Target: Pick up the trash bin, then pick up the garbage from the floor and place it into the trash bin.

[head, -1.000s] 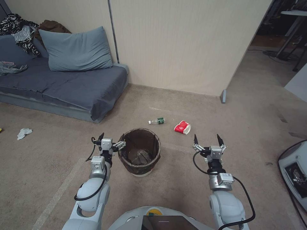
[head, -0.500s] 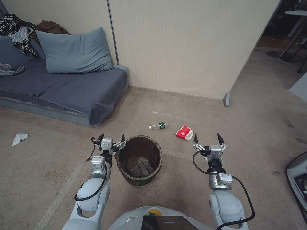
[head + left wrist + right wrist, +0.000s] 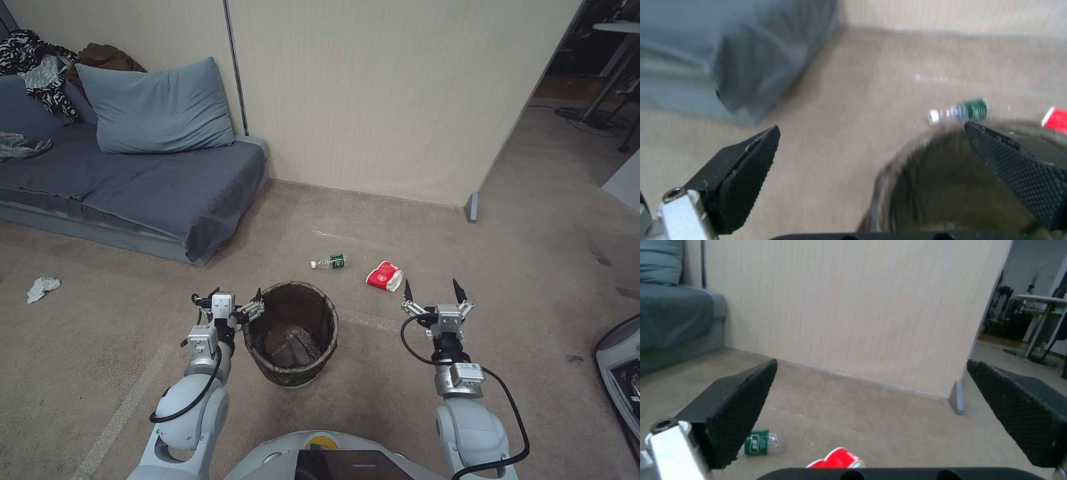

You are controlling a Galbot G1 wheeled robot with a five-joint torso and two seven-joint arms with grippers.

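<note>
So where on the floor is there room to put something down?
Bare carpet lies between the tissue and the bin, and right of the right hand. It is mostly open too beyond the bin, by the bottle and cup.

The floor (image 3: 507, 267) is matt beige carpet with a short, rough pile. The bin (image 3: 293, 333) is lined with thin, crinkled brown plastic that has a dull sheen. The bottle (image 3: 329, 262) is clear glossy plastic with a green label, and the red-and-white cup (image 3: 383, 276) looks like smooth paper. The gripper fingers (image 3: 735, 410) carry matt black pads with a knobbly diamond texture on brushed metal mounts. The sofa (image 3: 153, 180) wears soft grey-blue cloth, and the wall panel (image 3: 400, 93) seems finely ribbed.
</note>
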